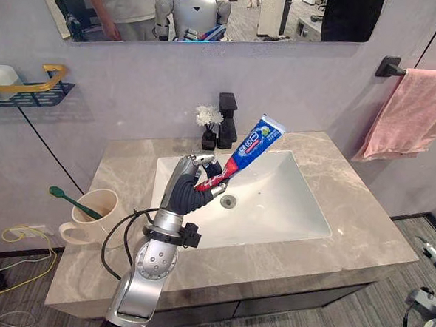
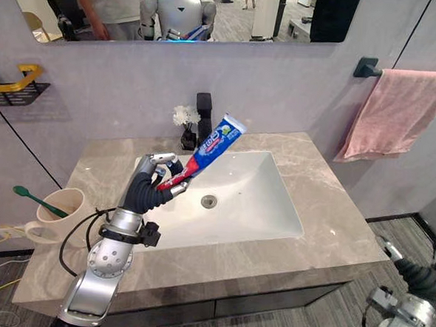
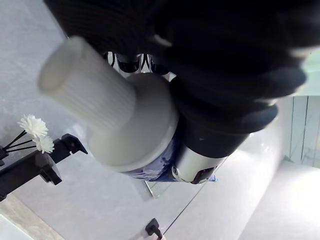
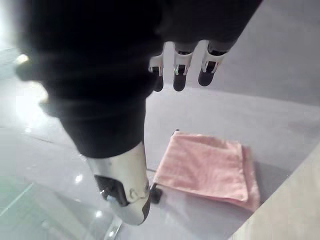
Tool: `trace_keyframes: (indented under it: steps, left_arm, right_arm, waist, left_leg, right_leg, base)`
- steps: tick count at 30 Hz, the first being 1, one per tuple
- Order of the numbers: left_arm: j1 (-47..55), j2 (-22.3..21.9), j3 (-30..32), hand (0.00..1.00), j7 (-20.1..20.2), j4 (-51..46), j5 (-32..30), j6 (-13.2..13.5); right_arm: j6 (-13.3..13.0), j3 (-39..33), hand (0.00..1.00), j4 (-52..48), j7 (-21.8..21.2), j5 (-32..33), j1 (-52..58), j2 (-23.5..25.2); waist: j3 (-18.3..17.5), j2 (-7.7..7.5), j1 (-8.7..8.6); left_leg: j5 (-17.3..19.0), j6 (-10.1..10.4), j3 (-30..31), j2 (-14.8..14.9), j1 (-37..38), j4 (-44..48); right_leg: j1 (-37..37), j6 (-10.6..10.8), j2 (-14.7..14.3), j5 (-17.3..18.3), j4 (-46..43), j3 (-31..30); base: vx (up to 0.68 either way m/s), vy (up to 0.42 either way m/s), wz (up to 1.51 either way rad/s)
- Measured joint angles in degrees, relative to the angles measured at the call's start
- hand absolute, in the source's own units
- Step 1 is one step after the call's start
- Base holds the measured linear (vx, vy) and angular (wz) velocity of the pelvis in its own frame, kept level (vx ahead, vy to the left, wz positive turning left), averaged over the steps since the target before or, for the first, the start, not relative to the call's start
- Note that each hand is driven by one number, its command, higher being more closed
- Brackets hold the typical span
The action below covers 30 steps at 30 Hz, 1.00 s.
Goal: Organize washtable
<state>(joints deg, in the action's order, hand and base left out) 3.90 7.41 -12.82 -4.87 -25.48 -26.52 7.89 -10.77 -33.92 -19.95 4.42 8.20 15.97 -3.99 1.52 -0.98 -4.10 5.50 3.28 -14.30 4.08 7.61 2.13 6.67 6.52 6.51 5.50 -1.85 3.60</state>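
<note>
**Marble-look counter, white basin, and a tube held over it**

Veined beige stone forms the counter, with a smooth, white, rectangular basin sunk into it and a round metal drain in its floor. The left hand is above the basin's near-left part, fingers curled round the lower end of a toothpaste tube. The tube slants up toward the back wall, clear of every surface. It is soft and flat-ended, blue with a red band and white lettering. Its gripped end is largely hidden in the head views. The left wrist view shows it close: a white ribbed cap on a rounded white shoulder.

On the counter's left part stands a cream cup with a looped handle. A green toothbrush leans out of it, its handle end hidden inside. Behind the basin are a black angular tap and, just beside it, white flowers on dark stems.

A pink terry towel hangs from a black bar, cut off at the right edge. A yellow-railed shelf is cut off at the left. The mirror shows a person, cropped by the top edge.

The right hand shows in its wrist view, facing the towel, its fingers loosely extended and holding nothing.
</note>
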Motion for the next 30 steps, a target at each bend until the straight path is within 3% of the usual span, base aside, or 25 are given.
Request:
trace_keyframes:
  steps: [6,9,19,30]
  left_arm:
    - [-0.9,0.0,-1.1,1.00,0.8,-1.2,2.9,0.3]
    - [-2.4,0.1,-3.2,1.00,0.8,-1.3,3.8,0.4]
    - [-5.3,0.1,-9.0,1.00,-1.5,-1.5,5.7,1.5]
    - [-6.7,0.1,-12.8,1.00,-3.1,2.7,5.7,1.6]
  right_arm:
    - [-1.8,13.4,0.00,-1.0,-4.9,12.4,-4.5,-1.6]
    - [-2.1,17.8,0.00,-1.3,-6.4,17.3,-5.8,-1.8]
    - [-2.0,36.3,0.00,-3.3,-11.0,33.6,-9.8,-2.1]
    - [-1.6,46.2,0.00,-3.7,-12.3,37.5,-12.9,-2.0]
  waist:
    - [0.0,0.15,0.60]
    - [0.0,0.15,1.89]
    - [0.1,0.31,1.94]
    - [0.1,0.26,2.05]
  left_leg:
    - [-0.1,-0.1,2.1,-0.4,-1.2,0.9]
    - [-0.1,-0.2,3.3,-0.7,-1.2,0.9]
    - [-0.8,-1.0,5.9,-1.9,-2.5,0.7]
    - [-1.3,-1.2,6.5,-2.3,-2.5,0.0]
  right_leg:
    - [0.3,0.0,0.5,-0.1,0.1,2.0]
    - [1.1,0.0,0.8,-0.1,0.2,3.2]
    - [1.5,0.0,1.8,-0.1,0.7,5.9]
    - [2.0,0.0,2.1,-0.1,0.9,7.0]
  base:
    - [-0.03,-0.010,0.17]
    - [-0.02,-0.008,0.21]
    - [-0.01,0.001,0.14]
    - [0.00,-0.001,0.04]
